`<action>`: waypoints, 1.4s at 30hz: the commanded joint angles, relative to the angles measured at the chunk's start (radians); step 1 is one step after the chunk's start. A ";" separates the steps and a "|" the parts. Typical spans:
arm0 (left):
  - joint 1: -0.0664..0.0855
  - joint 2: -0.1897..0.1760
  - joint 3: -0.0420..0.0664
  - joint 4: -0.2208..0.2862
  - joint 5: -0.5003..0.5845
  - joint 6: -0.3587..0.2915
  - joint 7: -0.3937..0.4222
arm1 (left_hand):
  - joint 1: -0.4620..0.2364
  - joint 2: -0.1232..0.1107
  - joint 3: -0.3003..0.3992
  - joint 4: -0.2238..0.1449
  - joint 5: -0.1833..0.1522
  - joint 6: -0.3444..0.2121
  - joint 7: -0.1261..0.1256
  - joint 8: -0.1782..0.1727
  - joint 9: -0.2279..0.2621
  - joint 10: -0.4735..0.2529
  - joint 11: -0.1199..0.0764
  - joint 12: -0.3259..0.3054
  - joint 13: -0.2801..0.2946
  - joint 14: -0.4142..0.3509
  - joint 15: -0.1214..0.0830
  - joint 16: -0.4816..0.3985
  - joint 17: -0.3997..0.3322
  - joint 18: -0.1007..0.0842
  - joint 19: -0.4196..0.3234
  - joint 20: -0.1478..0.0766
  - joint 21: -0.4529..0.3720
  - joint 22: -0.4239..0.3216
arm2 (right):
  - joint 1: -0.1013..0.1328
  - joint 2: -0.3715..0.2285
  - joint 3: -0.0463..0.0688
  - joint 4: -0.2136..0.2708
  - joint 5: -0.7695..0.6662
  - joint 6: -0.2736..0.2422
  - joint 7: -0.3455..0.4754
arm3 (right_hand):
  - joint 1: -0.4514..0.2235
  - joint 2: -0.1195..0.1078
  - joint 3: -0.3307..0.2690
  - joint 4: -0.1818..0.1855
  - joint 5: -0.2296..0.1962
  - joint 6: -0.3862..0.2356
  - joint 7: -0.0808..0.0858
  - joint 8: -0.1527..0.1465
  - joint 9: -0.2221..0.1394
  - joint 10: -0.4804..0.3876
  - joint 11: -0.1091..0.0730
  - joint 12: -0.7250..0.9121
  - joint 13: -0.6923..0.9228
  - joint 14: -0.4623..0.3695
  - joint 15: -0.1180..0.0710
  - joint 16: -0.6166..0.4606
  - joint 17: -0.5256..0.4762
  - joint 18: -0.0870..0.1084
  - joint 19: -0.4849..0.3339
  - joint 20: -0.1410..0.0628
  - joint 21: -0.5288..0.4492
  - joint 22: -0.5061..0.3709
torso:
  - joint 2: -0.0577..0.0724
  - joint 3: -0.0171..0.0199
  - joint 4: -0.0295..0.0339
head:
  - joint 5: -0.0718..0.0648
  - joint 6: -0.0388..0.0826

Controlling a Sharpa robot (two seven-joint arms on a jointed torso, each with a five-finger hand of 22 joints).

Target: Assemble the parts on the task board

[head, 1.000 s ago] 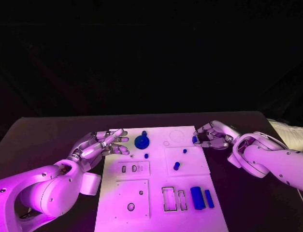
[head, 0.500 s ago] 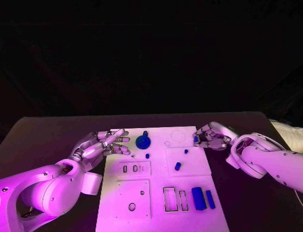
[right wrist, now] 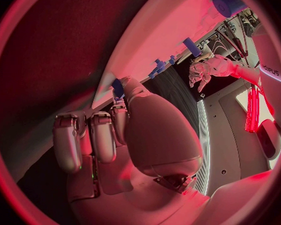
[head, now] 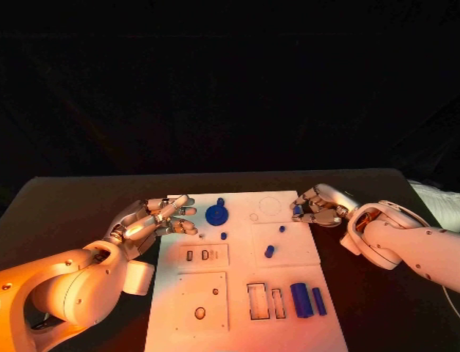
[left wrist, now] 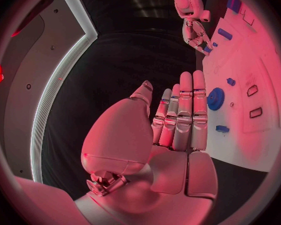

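Barely anything has shifted over the last second: both hands hold their posts. On the white rectangular task board (head: 241, 293) most small blue plastic parts lie loose — a round blue disc (head: 217, 215) at the far end, two blue bars (head: 308, 300) near its right edge — so assembly looks hardly begun. At the board's far right edge, the right hand (head: 320, 205) pinches a small blue piece (head: 296, 210). Over the left edge, the left hand (head: 155, 220) hovers, fingers straight, holding nothing.
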 commanded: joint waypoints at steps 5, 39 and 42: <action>0.000 0.000 0.000 0.001 0.001 0.021 -0.001 | 0.001 0.007 -0.001 -0.006 -0.006 -0.001 0.004 -0.005 0.000 0.002 0.005 -0.005 0.001 0.001 0.002 -0.005 0.002 0.009 -0.004 0.003 0.006 0.002 | -0.002 -0.004 -0.001 0.006 -0.006 -0.013 -0.017 | 0.008 0.023 0.011 -0.002 -0.005 0.015 -0.004 0.008 0.010 0.026 -0.021 0.002 -0.022 0.082 -0.007 0.003 0.156 -0.015 0.058 -0.009 0.007 0.207 | 0.000 0.0001 0.0001 | -0.001 -0.001; 0.000 0.005 -0.001 -0.004 0.001 0.018 -0.002 | 0.000 0.006 -0.002 -0.006 -0.006 -0.002 0.005 -0.006 0.000 0.002 0.005 -0.006 0.001 0.001 0.002 -0.005 0.004 0.009 -0.005 0.003 0.007 0.003 | 0.046 0.007 0.001 0.220 -0.006 -0.016 -0.145 | -0.038 0.059 0.125 -0.046 -0.126 0.025 -0.008 -0.007 0.028 0.021 -0.025 -0.041 -0.042 0.084 -0.012 0.006 0.167 -0.014 0.056 -0.019 0.005 0.206 | -0.008 -0.0058 0.0071 | 0.010 -0.015; 0.000 0.008 -0.001 -0.007 0.001 0.018 -0.001 | 0.001 0.006 -0.002 -0.007 -0.006 -0.002 0.005 -0.007 0.000 0.001 0.005 -0.006 0.001 0.001 0.002 -0.006 0.005 0.009 -0.006 0.003 0.007 0.003 | 0.048 0.035 0.001 0.256 -0.039 -0.023 -0.210 | -0.046 0.056 0.123 -0.043 -0.128 0.025 -0.009 -0.008 0.029 0.019 -0.026 -0.048 -0.045 0.083 -0.012 0.005 0.164 -0.014 0.054 -0.019 0.004 0.203 | -0.011 -0.0077 0.0103 | 0.012 -0.018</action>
